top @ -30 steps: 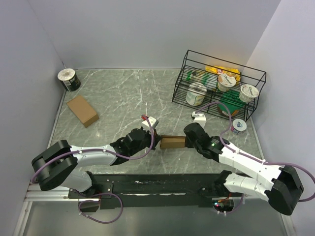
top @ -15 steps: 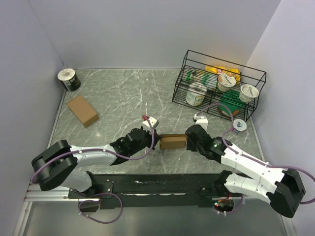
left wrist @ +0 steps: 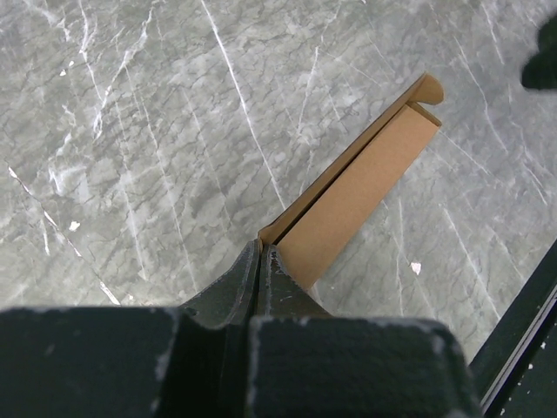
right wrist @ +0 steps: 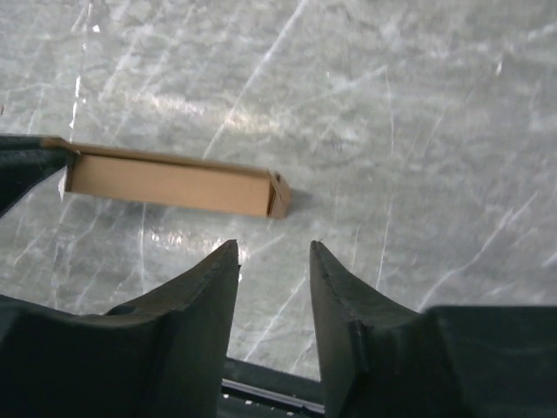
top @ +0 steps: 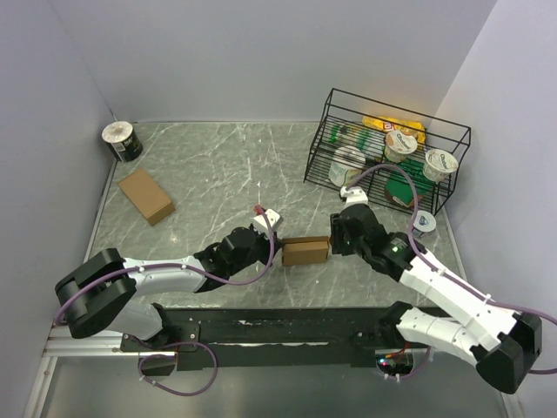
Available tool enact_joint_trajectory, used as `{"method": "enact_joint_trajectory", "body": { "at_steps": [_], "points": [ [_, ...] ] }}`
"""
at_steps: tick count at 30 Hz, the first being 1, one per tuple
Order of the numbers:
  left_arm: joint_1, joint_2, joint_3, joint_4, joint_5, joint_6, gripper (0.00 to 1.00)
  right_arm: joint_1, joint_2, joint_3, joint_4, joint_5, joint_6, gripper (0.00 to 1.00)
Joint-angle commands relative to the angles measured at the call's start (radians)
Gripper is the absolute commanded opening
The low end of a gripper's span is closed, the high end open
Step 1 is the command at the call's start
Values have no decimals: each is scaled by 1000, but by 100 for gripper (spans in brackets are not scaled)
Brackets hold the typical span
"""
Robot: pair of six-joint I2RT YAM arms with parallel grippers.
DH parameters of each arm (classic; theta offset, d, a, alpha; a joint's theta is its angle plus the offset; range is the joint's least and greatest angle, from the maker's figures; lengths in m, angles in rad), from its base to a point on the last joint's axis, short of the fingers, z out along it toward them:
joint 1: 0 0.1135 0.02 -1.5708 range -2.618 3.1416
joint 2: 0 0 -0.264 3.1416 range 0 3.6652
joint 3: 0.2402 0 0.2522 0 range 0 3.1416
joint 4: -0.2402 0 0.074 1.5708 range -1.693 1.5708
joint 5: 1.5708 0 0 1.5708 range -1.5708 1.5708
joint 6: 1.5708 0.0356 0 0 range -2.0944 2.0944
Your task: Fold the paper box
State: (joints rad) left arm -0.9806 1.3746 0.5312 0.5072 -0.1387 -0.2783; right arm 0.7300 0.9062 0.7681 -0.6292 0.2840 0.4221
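– Brown paper box (top: 305, 252) is held above the table (top: 218, 165); our left gripper (left wrist: 261, 254) pinches its end.
– Our right gripper (right wrist: 273, 251) is spread (holding nothing). Next we should tuck the far flap (left wrist: 426, 88).

Bright even light, faint shadow under paper box (right wrist: 165, 185), pale glare on table (right wrist: 183, 103), wrist views soft

A robot lab's test cell: plain lilac panels (top: 261, 52) box in a grey marble-patterned table (top: 218, 165). A left arm (top: 165, 274) and a right arm (top: 444, 292) are bolted to a black rail (top: 278, 331) at its near edge. A black wire rack (top: 400, 110) holds yogurt cups (top: 401, 144).
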Motion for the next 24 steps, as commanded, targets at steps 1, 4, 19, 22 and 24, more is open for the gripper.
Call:
{"method": "enact_joint_trajectory", "body": {
  "at_steps": [1,4,19,22,24],
  "points": [
    [2,-28,21,1,16,42,1,-49,69,83,52,-129,-154,41],
    [2,-28,26,-7,11,47,1,-64,105,96,62,-195,-206,36],
    [2,-28,26,-10,17,47,1,-119,215,112,46,-250,-362,30],
    [3,-28,26,-9,17,48,1,-127,220,114,54,-250,-390,30],
    [2,-26,26,-7,19,48,1,-133,230,117,57,-256,-404,30]
  ]
}}
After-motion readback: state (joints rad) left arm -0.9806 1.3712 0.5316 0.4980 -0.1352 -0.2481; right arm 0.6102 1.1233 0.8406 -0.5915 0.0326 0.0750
